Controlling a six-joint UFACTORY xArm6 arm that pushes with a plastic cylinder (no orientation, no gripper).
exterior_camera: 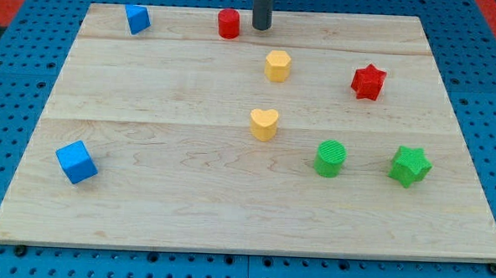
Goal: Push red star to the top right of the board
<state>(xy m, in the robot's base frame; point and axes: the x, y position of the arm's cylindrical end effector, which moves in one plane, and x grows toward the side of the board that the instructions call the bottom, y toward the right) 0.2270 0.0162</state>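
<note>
The red star (368, 82) lies on the wooden board (145, 193) at the view's right, a bit below the top edge. My tip (261, 27) is near the top edge at the middle, just right of a red cylinder (229, 24). The tip is well to the left of and above the red star, apart from it. A yellow hexagon block (277, 66) lies between the tip and the star, closer to the tip.
A yellow heart (264, 124) sits at the board's middle. A green cylinder (331, 158) and a green star (409, 166) lie at the lower right. One blue block (137, 19) is at the top left, a blue cube (77, 162) at the lower left.
</note>
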